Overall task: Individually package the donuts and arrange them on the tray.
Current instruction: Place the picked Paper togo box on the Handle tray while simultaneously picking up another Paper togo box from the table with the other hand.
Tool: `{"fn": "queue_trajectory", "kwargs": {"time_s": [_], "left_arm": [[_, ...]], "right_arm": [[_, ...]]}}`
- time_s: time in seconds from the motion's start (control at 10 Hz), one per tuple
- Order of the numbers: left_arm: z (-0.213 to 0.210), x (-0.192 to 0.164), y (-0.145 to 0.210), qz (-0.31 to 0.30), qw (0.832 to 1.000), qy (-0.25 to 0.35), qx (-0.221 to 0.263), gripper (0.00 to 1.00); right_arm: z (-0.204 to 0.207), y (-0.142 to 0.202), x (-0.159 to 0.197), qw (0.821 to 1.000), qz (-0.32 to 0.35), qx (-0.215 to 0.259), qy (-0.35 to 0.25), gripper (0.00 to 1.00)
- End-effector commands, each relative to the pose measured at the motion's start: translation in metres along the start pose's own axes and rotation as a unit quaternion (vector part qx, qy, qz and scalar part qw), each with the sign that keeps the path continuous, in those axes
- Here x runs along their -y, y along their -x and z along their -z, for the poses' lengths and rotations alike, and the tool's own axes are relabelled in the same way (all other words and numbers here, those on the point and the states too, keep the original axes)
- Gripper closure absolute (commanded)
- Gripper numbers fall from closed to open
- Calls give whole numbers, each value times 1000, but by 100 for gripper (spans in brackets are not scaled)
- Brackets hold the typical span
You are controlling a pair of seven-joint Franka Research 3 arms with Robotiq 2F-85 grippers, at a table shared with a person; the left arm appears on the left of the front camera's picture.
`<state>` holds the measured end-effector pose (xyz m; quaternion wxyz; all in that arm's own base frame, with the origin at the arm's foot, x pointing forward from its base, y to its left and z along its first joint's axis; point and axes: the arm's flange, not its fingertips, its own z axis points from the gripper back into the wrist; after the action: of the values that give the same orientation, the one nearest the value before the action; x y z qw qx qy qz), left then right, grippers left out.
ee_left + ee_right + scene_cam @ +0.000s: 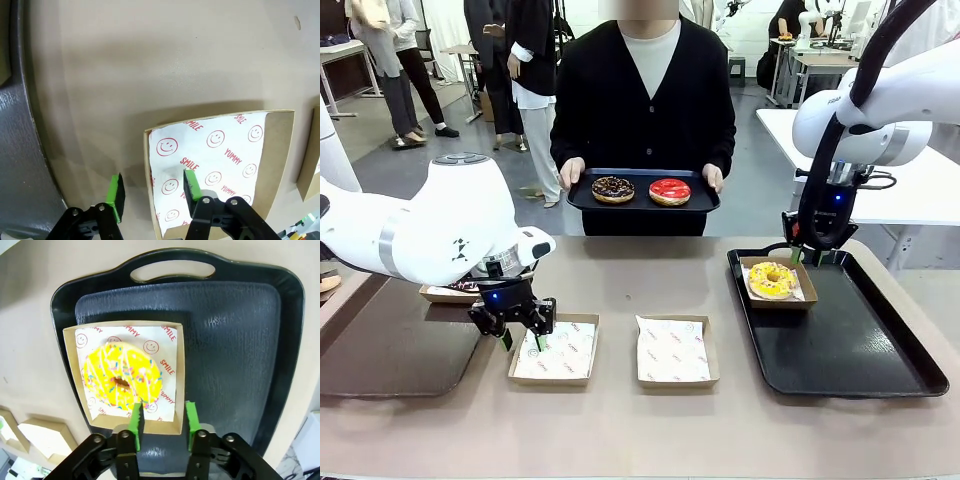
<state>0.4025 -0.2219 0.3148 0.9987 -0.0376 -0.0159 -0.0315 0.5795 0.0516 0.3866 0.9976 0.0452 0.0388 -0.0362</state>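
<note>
Two shallow brown cardboard boxes lined with white smiley-print paper lie nearest, the left-hand box (554, 350) at about 7 o'clock on the tan table (620, 430) and the middle box (676, 351) at 6 o'clock. Both are empty, laid side by side, I judge, so that each can take one donut. Over the left-hand box's 9 o'clock wall hangs the black, green-padded left gripper (524, 340) (153, 191), partly open and grasping nothing. In its wrist view one pad stands over bare table just outside the wall and the other over the printed paper inside, a straddle that looks meant for pinching that wall, whether to steady the box or carry it. Whether the pads touch anything I cannot tell

At 3 o'clock the large black plastic tray (860, 340) (235, 340) rests on the table. In its 11 o'clock corner sits a third lined cardboard box (780, 303) (181, 390) holding the yellow-iced ring donut (772, 279) (123, 379) with coloured sprinkles, packaged and in place. The right gripper (808, 257) (163, 420) hovers at that box's 1 o'clock corner, released, jaws apart and empty, one pad above the box's inside edge, the other just outside over the tray

At 12 o'clock a person in a black cardigan holds a small black tray (640, 205) level in both hands, offering the red-glazed ring donut (670, 191) and the chocolate ring donut with pale topping (613, 188), both unboxed
</note>
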Motion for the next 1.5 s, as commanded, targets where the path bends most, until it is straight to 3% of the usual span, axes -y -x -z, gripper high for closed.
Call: {"fn": "queue_trajectory", "kwargs": {"time_s": [0.0, 0.1, 0.2, 0.9, 1.1, 1.4], "left_arm": [[0, 4, 0, -11, 1000, 4, 9, 100], [-1, 5, 0, -10, 1000, 4, 8, 93], [-2, 5, 1, -11, 1000, 4, 8, 100], [-5, 6, 1, -9, 1000, -3, 6, 100], [-23, 10, 1, 0, 1000, -5, 6, 100], [-83, 11, -13, -7, 999, -12, 40, 100]], "right_arm": [[-1, -5, -4, 1000, -2, -8, -15, 15], [0, -5, -4, 1000, -4, -10, -16, 5], [-1, -4, -4, 1000, -5, -10, -17, 0], [-4, 3, 1, 1000, -13, -8, -27, 0], [-31, 24, 19, 994, -53, -13, -99, 0], [-84, 68, 96, 963, -73, 23, -257, 0]]}}
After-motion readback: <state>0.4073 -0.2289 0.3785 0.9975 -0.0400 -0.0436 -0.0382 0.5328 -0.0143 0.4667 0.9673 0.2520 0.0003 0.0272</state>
